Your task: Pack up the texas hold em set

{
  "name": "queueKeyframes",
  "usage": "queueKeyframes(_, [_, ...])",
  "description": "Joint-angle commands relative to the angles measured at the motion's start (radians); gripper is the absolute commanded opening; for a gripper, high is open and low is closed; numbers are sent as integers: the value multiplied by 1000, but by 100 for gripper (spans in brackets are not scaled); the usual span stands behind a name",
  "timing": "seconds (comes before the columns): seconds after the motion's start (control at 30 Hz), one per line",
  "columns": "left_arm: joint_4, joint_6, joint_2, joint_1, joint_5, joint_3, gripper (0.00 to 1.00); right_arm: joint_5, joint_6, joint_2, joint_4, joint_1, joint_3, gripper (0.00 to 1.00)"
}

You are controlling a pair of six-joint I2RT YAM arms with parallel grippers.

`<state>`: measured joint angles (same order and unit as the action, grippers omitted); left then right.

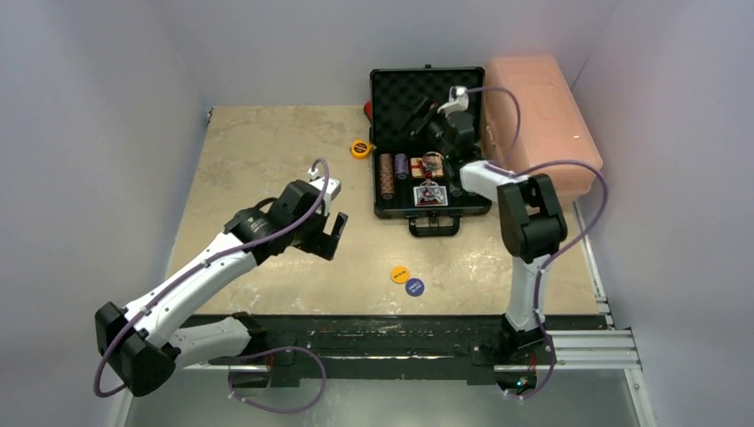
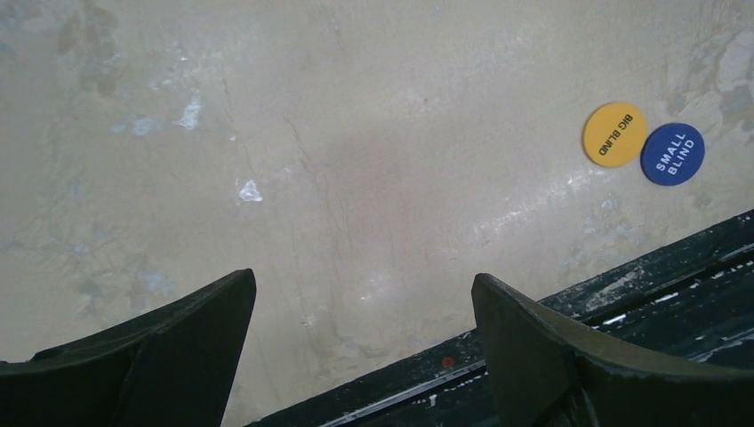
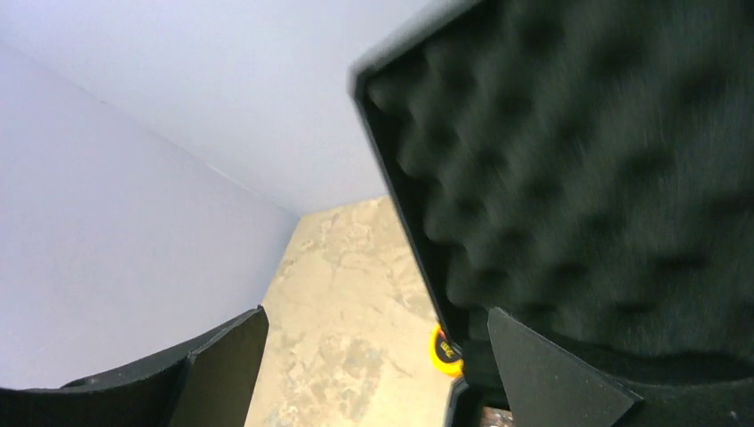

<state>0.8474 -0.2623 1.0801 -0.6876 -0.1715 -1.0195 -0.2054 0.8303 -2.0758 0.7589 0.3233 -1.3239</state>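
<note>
Nearest the lens, in the left wrist view: dark fingers [image 2: 178,347] of the left gripper [image 2: 364,285], spread wide, gripping nothing, hanging over bare table [image 2: 356,133].

Far side of the table: black briefcase [image 1: 396,98], open, lid upright, handle [image 1: 434,225] toward the arms. Holds chip stacks [image 1: 386,175] in its left part and card decks [image 1: 429,193] just right of them.

Not yet packed: yellow button [image 1: 400,274] and blue button [image 1: 414,286], flat on the table in front of the briefcase, just beside each other, well apart from the handle. Read "BIG BLIND" and "SMALL BLIND" in the left wrist view; lettering too small to read from above.

Over the briefcase, close to the lid: right gripper [image 3: 373,313], jaws wide apart, empty. Egg-crate foam [image 3: 578,160] plain only in the right wrist view. From above, right arm [image 1: 529,213] hides the right part of the briefcase tray.

Left of the briefcase, near its corner: yellow tape measure [image 1: 360,149]. Right of the briefcase, just beside it: pink box [image 1: 542,116]; cannot tell whether touching. Left gripper seen from above: well left of the briefcase, toward the near side.
</note>
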Motion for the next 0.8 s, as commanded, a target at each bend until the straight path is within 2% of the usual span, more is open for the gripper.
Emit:
queueKeyframes(0.0, [-77, -114, 55, -6, 101, -39, 92, 18, -267, 243, -323, -8, -123, 99])
queueKeyframes(0.1, [-140, -145, 123, -27, 100, -42, 91, 67, -369, 363, -393, -7, -51, 99])
queueKeyframes(0.27, [-220, -134, 276, -112, 15, -89, 91, 211, -509, 571, -336, -7, 120, 99])
queueKeyframes(0.43, [-286, -153, 453, -134, 9, -166, 91, 372, -592, 529, -658, -8, -86, 99])
queueKeyframes(0.6, [-296, -165, 602, -155, -20, -268, 90, 455, -631, 545, -687, -19, -90, 99])
queueKeyframes(0.77, [-283, -172, 677, -202, -25, -340, 88, 433, -634, 554, -702, -51, -89, 99])
